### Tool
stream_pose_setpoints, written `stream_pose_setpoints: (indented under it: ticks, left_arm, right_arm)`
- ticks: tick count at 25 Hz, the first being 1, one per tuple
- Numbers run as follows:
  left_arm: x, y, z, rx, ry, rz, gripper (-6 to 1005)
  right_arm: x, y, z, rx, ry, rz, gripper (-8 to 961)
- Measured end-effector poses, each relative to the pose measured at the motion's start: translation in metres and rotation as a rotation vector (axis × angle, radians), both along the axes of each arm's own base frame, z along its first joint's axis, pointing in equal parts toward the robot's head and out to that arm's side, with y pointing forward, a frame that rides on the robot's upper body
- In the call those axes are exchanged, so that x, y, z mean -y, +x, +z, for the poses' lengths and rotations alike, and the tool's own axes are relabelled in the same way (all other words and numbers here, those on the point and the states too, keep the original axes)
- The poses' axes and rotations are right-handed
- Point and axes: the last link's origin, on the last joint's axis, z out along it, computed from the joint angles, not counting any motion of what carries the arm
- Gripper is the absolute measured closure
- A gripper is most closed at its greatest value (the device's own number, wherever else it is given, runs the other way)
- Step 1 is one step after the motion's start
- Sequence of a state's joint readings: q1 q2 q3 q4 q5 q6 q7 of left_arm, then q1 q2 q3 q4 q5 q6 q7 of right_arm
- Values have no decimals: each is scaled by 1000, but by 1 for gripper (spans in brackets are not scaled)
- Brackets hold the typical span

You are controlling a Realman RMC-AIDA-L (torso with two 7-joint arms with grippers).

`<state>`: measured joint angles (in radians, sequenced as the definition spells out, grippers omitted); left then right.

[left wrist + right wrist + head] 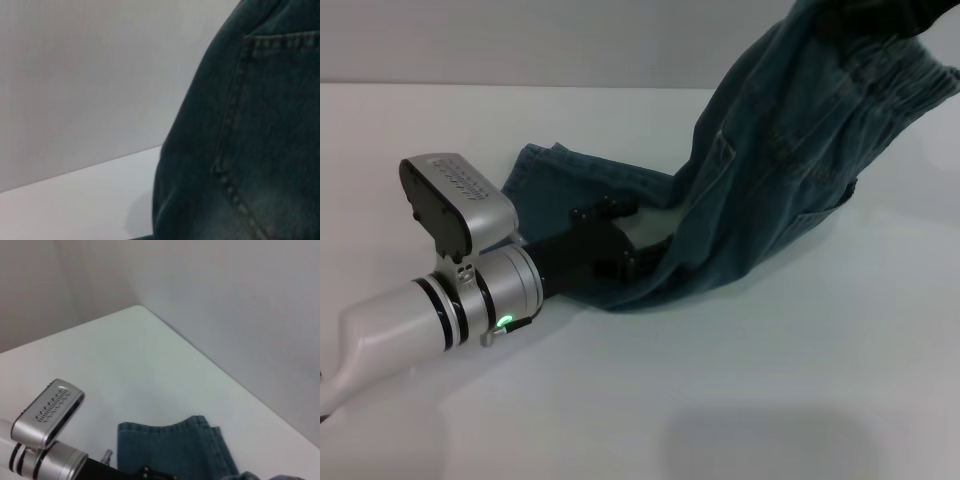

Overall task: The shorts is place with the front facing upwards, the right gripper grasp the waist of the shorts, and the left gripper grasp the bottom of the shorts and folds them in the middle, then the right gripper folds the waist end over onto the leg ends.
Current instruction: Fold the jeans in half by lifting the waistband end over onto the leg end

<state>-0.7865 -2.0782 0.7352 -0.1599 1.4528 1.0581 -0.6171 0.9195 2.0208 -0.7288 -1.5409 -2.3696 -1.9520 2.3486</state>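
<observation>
Head view: the shorts (770, 190) hang lifted by the waist toward 1 o'clock, leg ends (555, 165) on the bench (770, 380).
The left hand (620, 245) reaches in at 9 o'clock, tucked under the draped denim; it is apart, not clamped. The right hand is at the top right edge of view. Risk: if the cloth slips, the fold could land crooked.

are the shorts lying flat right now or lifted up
Partly lifted. The shorts rise at the waist toward the head view's upper right, while the leg ends lie on the table.
</observation>
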Motion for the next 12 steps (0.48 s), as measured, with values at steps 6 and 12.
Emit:
stream_pose_setpoints:
  ticks: [6,12]
  left_arm:
    - [8,7,-5,29,-38,-29,184]
    - [18,15,-15,41,-88,-55,184]
  right_arm:
    - [-6,-1,-11,4,-6,4,929]
    - [-14,-3,-25,-15,-26,19,930]
